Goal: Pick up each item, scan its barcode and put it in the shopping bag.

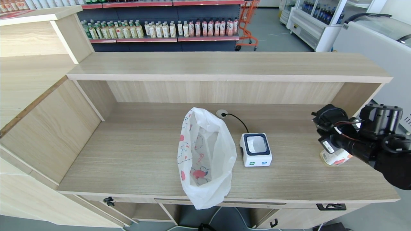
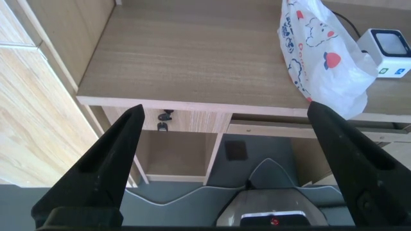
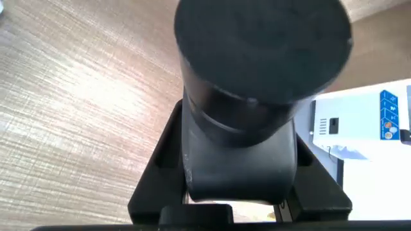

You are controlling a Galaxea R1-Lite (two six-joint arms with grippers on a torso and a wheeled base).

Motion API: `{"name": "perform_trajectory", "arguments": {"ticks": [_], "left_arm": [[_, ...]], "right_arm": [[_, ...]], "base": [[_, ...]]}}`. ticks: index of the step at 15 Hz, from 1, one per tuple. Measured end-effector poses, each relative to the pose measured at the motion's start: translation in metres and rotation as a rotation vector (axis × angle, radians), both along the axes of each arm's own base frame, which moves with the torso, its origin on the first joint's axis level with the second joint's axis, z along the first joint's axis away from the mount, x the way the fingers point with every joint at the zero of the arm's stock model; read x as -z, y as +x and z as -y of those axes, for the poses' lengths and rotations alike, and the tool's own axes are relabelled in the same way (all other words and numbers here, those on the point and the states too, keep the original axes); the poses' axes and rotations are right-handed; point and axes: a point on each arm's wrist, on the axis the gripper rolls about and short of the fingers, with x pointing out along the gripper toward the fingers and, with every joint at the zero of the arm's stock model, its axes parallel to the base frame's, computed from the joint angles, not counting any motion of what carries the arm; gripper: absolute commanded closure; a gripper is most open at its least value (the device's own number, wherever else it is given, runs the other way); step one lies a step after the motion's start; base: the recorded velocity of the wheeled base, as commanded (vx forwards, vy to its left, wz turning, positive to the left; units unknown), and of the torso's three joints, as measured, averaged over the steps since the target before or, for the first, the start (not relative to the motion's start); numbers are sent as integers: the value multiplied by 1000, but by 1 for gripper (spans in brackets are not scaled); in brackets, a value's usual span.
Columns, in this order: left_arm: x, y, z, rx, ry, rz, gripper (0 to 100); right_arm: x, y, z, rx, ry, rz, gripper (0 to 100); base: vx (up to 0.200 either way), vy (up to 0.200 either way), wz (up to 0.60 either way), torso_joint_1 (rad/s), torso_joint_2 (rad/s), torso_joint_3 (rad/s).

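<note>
A white plastic shopping bag with red pictures (image 1: pixel 205 157) is stood open in the middle of the light wooden table (image 1: pixel 135 150). Just to its right, a small white box scanner with a dark glass top (image 1: pixel 256 149) is set on the table. A thin black cable (image 1: pixel 237 120) is run from the scanner to a round hole at the back.

A round pale container with a red mark on its side (image 1: pixel 335 158) is seen at the right end of the table, well apart from the bag. The right end effector (image 1: pixel 332 146) is placed right over it. Its round black top (image 3: pixel 263 45) is seen close up. The container is gripped.

The left end effector (image 2: pixel 226 108) is held wide, with nothing in it, in front of the table's front edge and higher than the tabletop.

Rows of bottles on store shelves (image 1: pixel 160 29) are seen behind the table.
</note>
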Motion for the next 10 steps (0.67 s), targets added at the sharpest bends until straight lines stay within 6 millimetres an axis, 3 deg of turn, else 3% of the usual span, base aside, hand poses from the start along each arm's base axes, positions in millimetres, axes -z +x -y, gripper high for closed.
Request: {"name": "perform_trajectory", "arguments": {"ticks": [2,5,8,10], "left_arm": [[0,0,0,1,0,0,0],[0,0,0,0,0,0,0],[0,0,0,0,0,0,0],[0,0,0,0,0,0,0]], "right_arm": [[3,-2,11,76,129,4,100],[-18,-2,21,103,248,97,100],[-58,-14,18,-107,286,248,100],[-76,-23,3,-258,250,334,100]], "base": [[0,0,0,0,0,0],[0,0,0,0,0,0],[0,0,0,0,0,0],[0,0,0,0,0,0]]}}
